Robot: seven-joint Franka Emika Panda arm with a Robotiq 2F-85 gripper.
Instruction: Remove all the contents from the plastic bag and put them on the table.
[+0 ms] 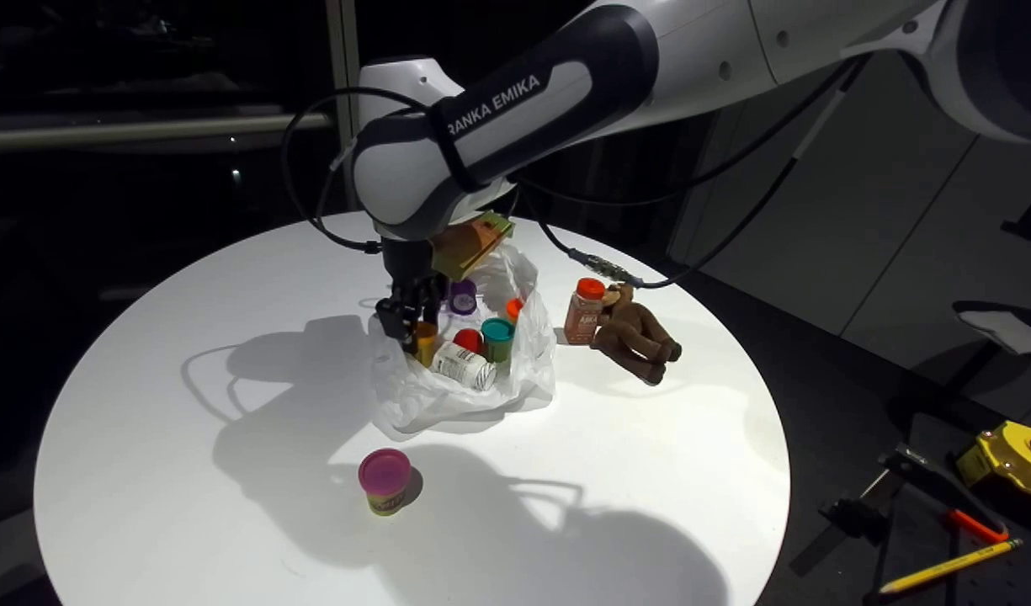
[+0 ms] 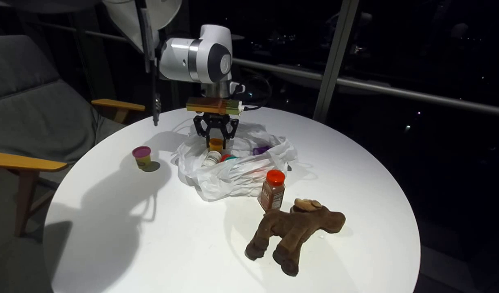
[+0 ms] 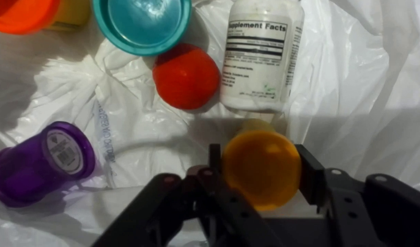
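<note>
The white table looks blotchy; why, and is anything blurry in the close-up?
Both exterior views: broad shadows, likely from the arm, darken parts of the table. Wrist view: the claw and orange cap look soft, large print on the white bottle is readable, and glare whitens part of the teal lid.

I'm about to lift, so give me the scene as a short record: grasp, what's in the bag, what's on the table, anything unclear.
Grasp: fingers on either side of amber tub; firm hold unclear
Inside: plastic bag holds amber tub, teal-lidded tub, orange-lidded tub, red round piece, white bottle, tipped purple container
Out: white table bears pink-lidded tub, red-capped jar, brown plush toy
Unclear: anything under the bag's folds
</note>
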